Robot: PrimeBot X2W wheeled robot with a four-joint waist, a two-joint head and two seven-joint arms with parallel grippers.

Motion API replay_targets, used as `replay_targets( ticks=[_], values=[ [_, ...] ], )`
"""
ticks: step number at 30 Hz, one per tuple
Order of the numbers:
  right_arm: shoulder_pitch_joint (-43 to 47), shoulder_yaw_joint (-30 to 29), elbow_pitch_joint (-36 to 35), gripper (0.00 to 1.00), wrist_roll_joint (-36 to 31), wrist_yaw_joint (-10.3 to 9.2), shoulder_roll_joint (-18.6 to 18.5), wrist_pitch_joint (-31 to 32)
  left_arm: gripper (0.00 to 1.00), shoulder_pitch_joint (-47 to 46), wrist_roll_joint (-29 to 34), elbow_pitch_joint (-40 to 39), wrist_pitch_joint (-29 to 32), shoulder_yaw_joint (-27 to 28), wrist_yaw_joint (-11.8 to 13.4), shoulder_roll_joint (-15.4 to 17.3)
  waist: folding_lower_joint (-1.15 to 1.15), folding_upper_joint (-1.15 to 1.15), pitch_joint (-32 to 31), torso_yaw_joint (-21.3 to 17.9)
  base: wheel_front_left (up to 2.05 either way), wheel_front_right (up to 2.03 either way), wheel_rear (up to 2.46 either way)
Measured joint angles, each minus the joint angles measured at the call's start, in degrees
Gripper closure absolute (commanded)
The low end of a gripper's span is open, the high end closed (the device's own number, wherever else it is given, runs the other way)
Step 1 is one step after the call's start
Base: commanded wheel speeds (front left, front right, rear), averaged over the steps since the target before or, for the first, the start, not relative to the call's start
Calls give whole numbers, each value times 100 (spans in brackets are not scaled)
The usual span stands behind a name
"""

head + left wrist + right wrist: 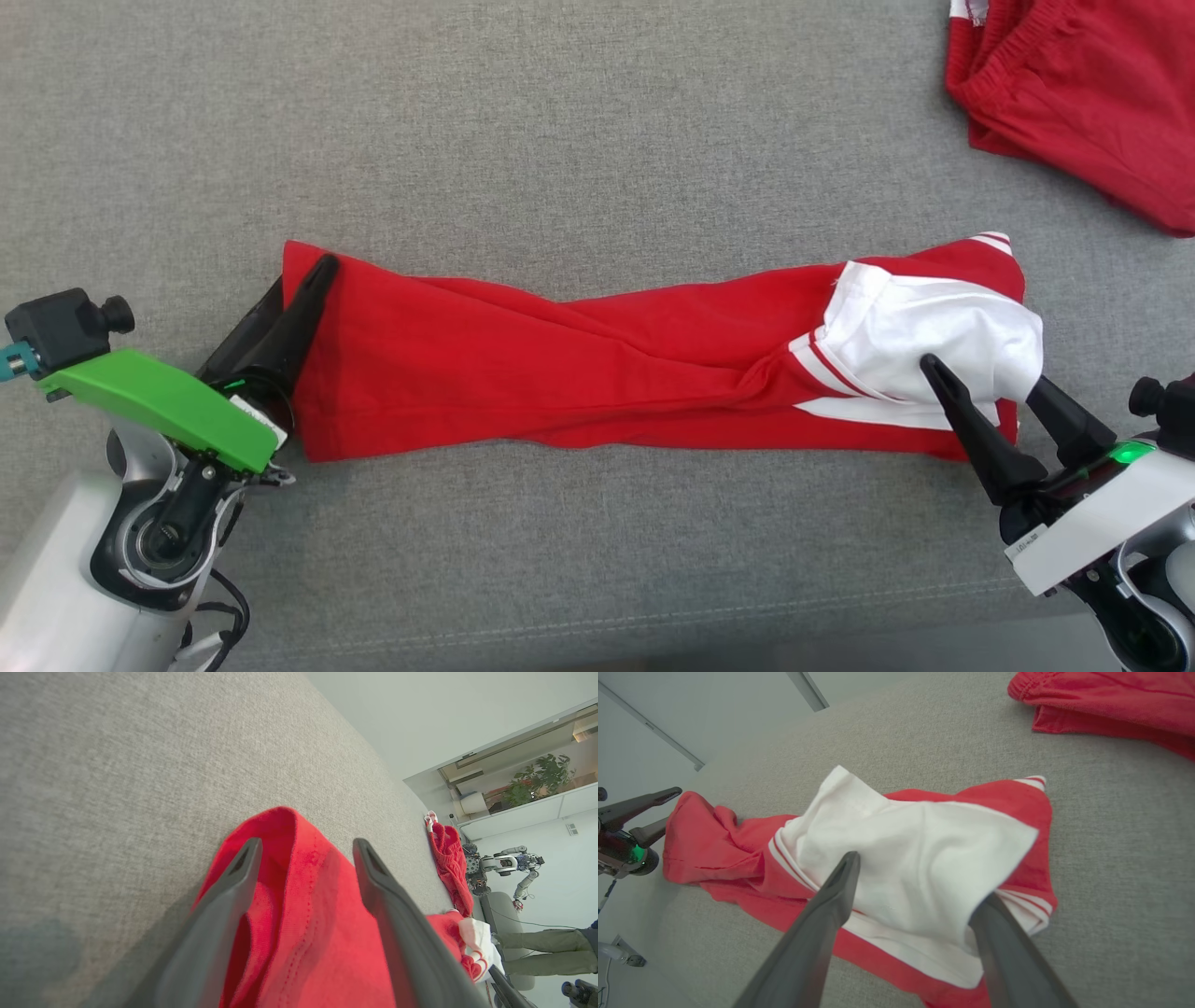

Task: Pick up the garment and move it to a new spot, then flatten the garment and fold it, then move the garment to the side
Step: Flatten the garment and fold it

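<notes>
Both grippers are wide apart, holding nothing. Garment (597, 373) lies long across the grey cushion (597, 140), red w/ a white patch (934, 327) at the robot's right end, and is twisted around the middle, so I'd judge the step in hand as flattening, not yet folding. L gripper (302, 271) is at the garment's left end: one finger lies on top of the red cloth, the other just off the edge, so the hem sits btwn them; in the left wrist view the hem humps up in the gap. R gripper (978, 373) is at the other end, w/ the white patch puffed up btwn its fingers and draping over one tip. To do it well: close each side on the full edge, all layers, not just the loose top flap, esp. on the right where the white bit stands proud and could come away alone. Then draw the ends apart evenly, low to the cushion, turning one end to take out the twist. Keep clear of the other red garment (1074, 84), well apart at far right.
</notes>
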Motion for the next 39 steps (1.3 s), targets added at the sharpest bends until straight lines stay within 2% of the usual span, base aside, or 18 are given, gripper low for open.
replay_targets(
  ticks=[15,16,17,18,19,22,24,27,39],
  values=[
    [-1,-11,24,0,-27,-2,16,-8,0,-414,141,432,156,-119,41,-76,0,0,64,2,0,0,0],
    [-1,-11,27,0,-45,-2,16,-8,15,-442,141,437,188,-158,37,-105,0,0,61,4,0,0,0],
    [-1,-10,31,0,-46,-2,16,-8,15,-463,141,448,202,-200,36,-132,0,0,58,6,0,0,0],
    [-2,-10,36,0,-46,-2,16,-8,41,-474,141,467,231,-231,36,-152,0,0,55,8,0,0,0],
    [-2,-8,42,0,-46,-2,18,-8,53,-475,141,491,252,-249,35,-157,0,0,50,8,0,0,0],
    [-2,-1,58,0,-46,-2,21,-8,52,-475,149,582,322,-292,34,-144,0,0,33,5,0,0,0],
    [-2,-1,69,0,-46,-2,25,-9,59,-475,149,606,346,-303,-8,-141,0,0,21,1,0,0,0],
    [-2,-2,82,0,-46,-3,29,-10,100,-483,149,633,344,-290,-9,-141,0,0,9,0,0,0,0],
    [-13,-2,52,0,-58,-1,27,-58,100,-808,238,790,52,-82,-58,-219,0,0,151,43,0,0,0]
  ],
)
